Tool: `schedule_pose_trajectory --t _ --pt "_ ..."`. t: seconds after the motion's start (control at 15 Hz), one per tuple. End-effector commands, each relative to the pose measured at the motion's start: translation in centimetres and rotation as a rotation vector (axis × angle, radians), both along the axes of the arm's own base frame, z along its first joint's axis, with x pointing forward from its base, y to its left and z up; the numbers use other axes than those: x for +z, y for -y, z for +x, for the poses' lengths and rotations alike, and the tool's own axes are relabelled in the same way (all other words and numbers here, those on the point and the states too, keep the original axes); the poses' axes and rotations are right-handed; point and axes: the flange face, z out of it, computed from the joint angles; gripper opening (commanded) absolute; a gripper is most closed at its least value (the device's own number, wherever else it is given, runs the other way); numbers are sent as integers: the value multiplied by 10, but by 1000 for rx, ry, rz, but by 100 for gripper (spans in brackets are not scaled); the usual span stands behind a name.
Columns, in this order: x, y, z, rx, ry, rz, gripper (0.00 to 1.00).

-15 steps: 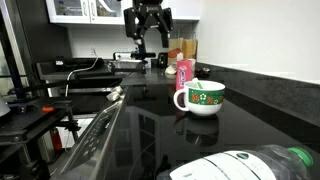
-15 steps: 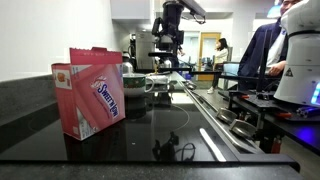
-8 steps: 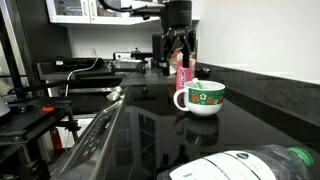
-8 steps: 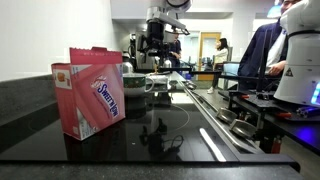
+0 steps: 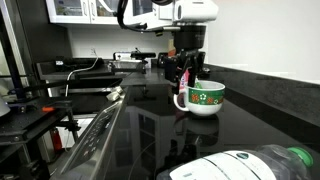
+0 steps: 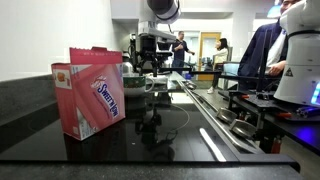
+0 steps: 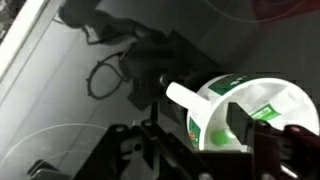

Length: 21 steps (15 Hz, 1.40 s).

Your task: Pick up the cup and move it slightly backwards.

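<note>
Over the last second the gripper (image 5: 183,73) has come down and moved a little sideways. It now hangs just above and slightly behind the cup (image 5: 203,97), not touching it.

In an exterior view the cup (image 6: 136,85) sits half hidden behind a pink box (image 6: 95,90).

In the wrist view the cup (image 7: 250,108) fills the lower right, with its handle (image 7: 184,96) pointing left.

Jaws look spread wide and empty.

The cup stands upright on the tabletop, not yet lifted.

Judgement: approach nearly complete. What remains is to descend over the rim, close, lift, and shift the cup back.
</note>
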Motion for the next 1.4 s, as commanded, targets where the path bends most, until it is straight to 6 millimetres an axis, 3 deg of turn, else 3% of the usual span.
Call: schedule_pose_trajectory --t 0.0,0.13,0.47,0.87,1.33 --pt "-11 5 11 -23 -45 26 44" --pt "-18 6 14 -22 -55 28 38" --pt "-23 2 22 -16 -56 37 1" --pt "-18 2 20 -18 -30 49 3" --pt "-9 12 -14 -44 -43 40 3"
